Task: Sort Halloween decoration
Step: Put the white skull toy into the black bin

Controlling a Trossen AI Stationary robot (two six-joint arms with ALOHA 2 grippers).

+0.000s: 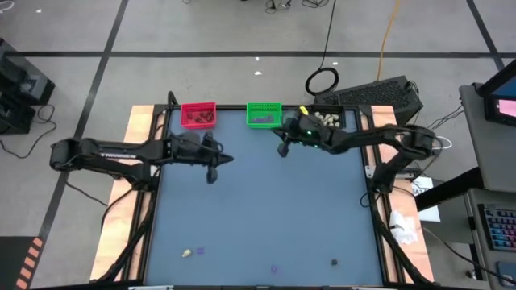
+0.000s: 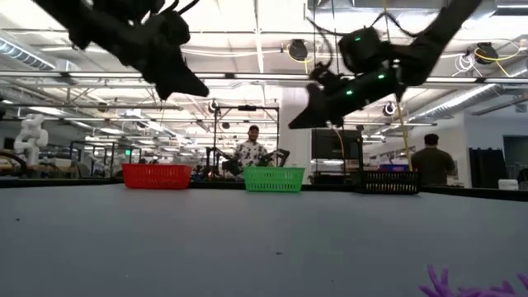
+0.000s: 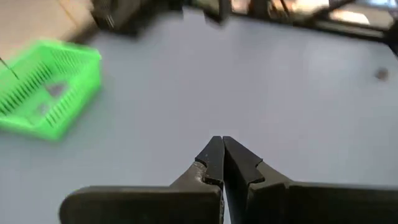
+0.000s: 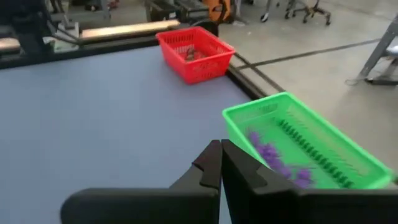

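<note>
Four loose trinkets are lying on the bench's near edge, well apart from both sets of fingers: a cream lump (image 1: pixel 187 252), a purple bit (image 1: pixel 200 250), another purple bit (image 1: pixel 273 269) and a dark lump (image 1: pixel 334 261). You are hovering the right fingers (image 1: pixel 283 148) pressed together and empty beside the green bin (image 1: pixel 264 113). The left fingers (image 1: pixel 212 173) are shut on nothing too. You are risking a nudge of that bin, or skidding a tiny trinket if you are reaching down with fingers together.

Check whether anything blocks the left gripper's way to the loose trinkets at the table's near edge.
Nothing visible does. The left gripper, shut, hangs over bare blue table; the cream lump, purple bit and dark lump lie beyond open surface.
</note>
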